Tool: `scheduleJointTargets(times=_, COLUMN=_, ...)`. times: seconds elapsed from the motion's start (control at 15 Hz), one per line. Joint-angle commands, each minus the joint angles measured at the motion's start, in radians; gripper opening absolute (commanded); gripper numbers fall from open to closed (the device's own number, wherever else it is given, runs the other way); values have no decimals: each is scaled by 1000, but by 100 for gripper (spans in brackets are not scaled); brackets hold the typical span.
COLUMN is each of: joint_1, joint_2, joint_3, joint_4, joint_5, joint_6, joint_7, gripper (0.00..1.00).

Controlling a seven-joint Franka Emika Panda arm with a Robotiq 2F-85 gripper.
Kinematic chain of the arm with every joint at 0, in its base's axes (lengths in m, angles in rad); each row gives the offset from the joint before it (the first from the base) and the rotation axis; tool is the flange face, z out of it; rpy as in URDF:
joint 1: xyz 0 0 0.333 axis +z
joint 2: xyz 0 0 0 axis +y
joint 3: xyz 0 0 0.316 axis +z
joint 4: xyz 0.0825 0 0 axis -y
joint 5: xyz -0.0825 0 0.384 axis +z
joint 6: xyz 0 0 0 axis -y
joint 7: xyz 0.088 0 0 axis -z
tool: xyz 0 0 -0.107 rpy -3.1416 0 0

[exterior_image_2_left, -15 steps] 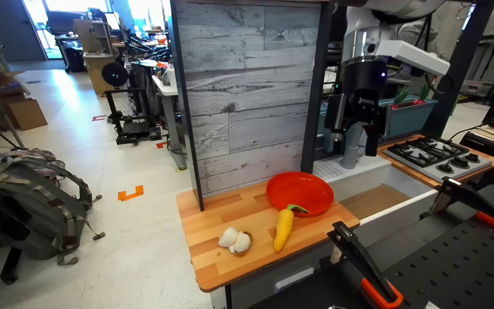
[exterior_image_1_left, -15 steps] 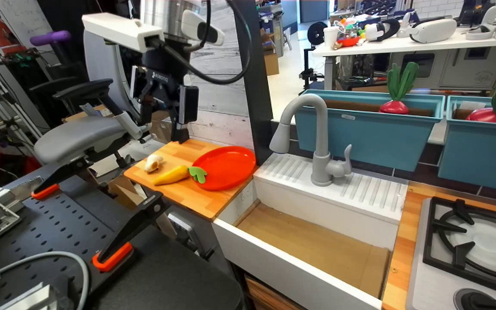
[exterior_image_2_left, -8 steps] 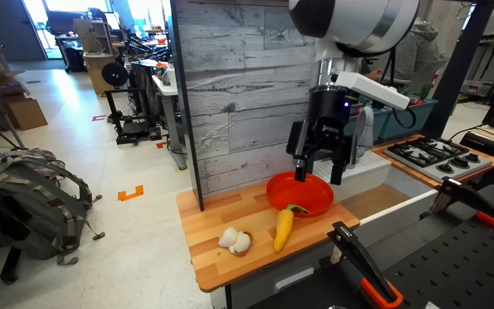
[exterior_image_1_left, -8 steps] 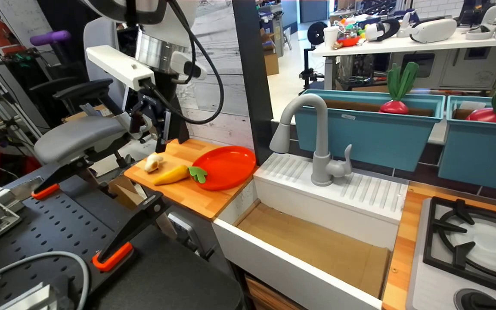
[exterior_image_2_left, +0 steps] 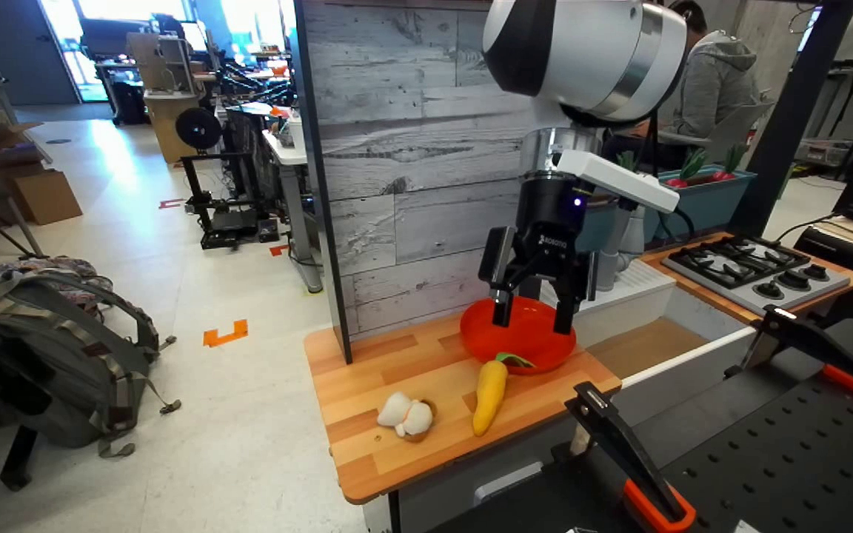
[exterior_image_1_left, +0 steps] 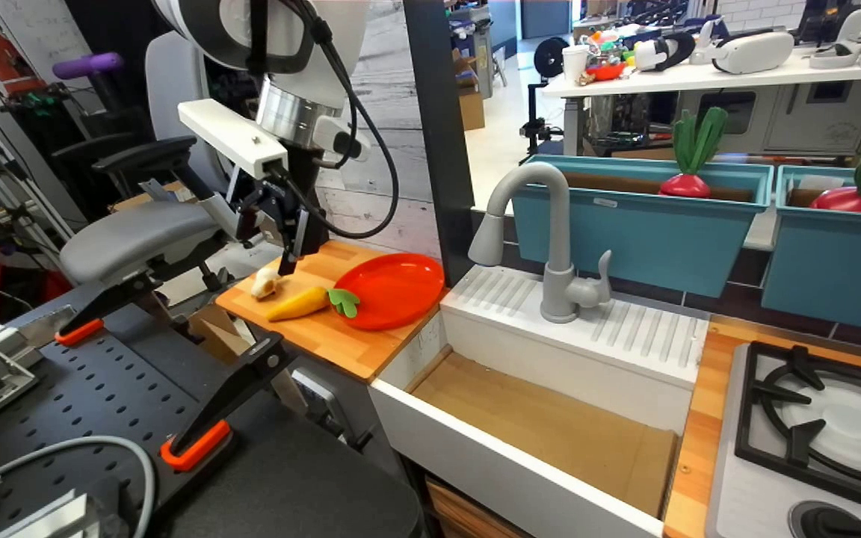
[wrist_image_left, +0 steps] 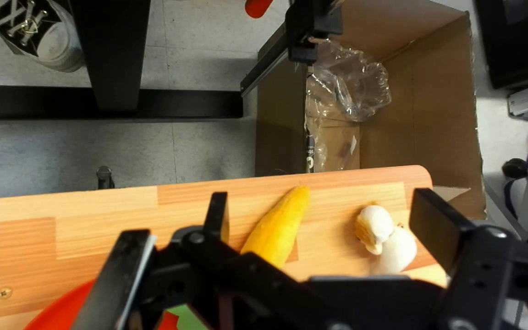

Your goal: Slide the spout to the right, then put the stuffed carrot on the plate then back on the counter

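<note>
The stuffed carrot, a yellow-orange plush with a green leafy end, lies on the wooden counter. Its leaves overlap the rim of the round red plate. The carrot also shows in the wrist view, its lower part hidden by the gripper. The grey spout arches over the sink, its head pointing toward the counter side; in an exterior view the arm partly hides it. My gripper is open and empty, pointing down above the counter. In the wrist view, the carrot and a white plush show between the fingers.
A white garlic-like plush lies on the counter near the carrot. The white sink adjoins the counter, with a stove beyond. A panel wall stands behind the counter. Black clamps with orange ends sit at the front.
My gripper has come down and moved away from the spout side to above the plate and carrot. The spout, carrot, plate and white plush have not moved.
</note>
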Motion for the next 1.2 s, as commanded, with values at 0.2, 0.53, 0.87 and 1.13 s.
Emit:
scheduleJointTargets(times=0.2, joint_1=-13, joint_2=3, joint_3=7, joint_4=1, joint_5=18, joint_6=7, joint_7=-4, gripper=100)
scheduleJointTargets(times=0.53, joint_1=-1, joint_2=21, joint_3=15, joint_4=-36, joint_5=80, joint_6=120, joint_7=33, gripper=100)
scheduleJointTargets(times=0.87, joint_1=27, joint_2=47, joint_3=37, joint_4=-119, joint_5=108, joint_6=415, joint_7=111, gripper=100)
scheduleJointTargets(times=1.13, joint_1=79, joint_2=86, joint_3=42, joint_4=-144, joint_5=64, joint_6=564, joint_7=204, gripper=100)
